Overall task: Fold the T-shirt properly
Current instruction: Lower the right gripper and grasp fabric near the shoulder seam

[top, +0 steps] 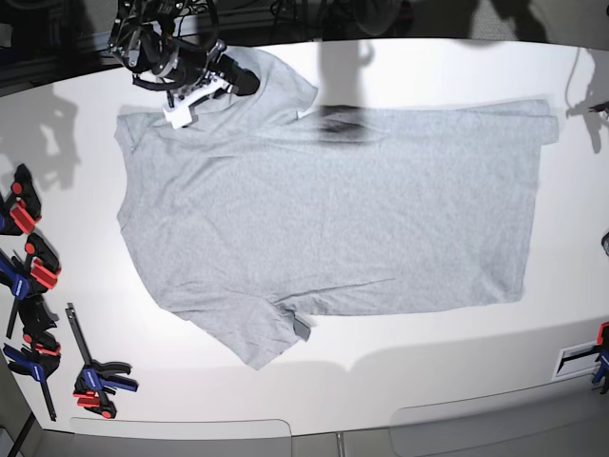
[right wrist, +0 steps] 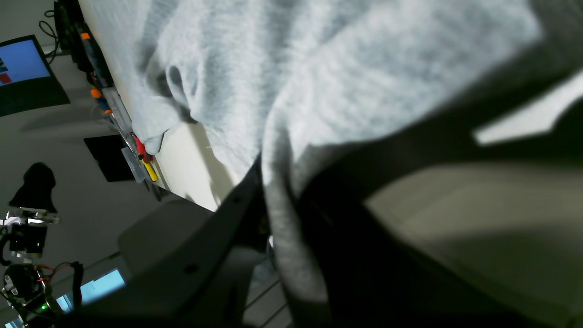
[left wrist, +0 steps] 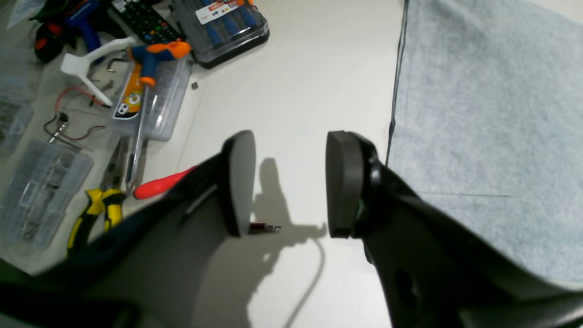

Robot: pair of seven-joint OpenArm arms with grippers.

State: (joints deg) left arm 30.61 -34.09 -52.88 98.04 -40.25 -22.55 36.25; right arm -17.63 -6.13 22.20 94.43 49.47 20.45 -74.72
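Note:
The light grey T-shirt (top: 333, 209) lies spread flat on the white table (top: 428, 381), plain side up, with its sleeves toward the base view's left. At the back left, my right gripper (top: 233, 78) sits on the far sleeve. The right wrist view shows this gripper (right wrist: 278, 200) shut on a fold of grey T-shirt (right wrist: 319, 68) fabric. In the left wrist view my left gripper (left wrist: 289, 182) stands open above bare table, nothing between its fingers (left wrist: 239, 182). The T-shirt (left wrist: 492, 114) edge lies just to its right. The left arm is outside the base view.
Tools crowd the table beside the left gripper: yellow-handled pliers (left wrist: 98, 209), a red-handled screwdriver (left wrist: 159, 184), a screwdriver case (left wrist: 223, 27) and a small loose bit (left wrist: 264, 226). Bar clamps (top: 29, 267) line the table's left edge in the base view.

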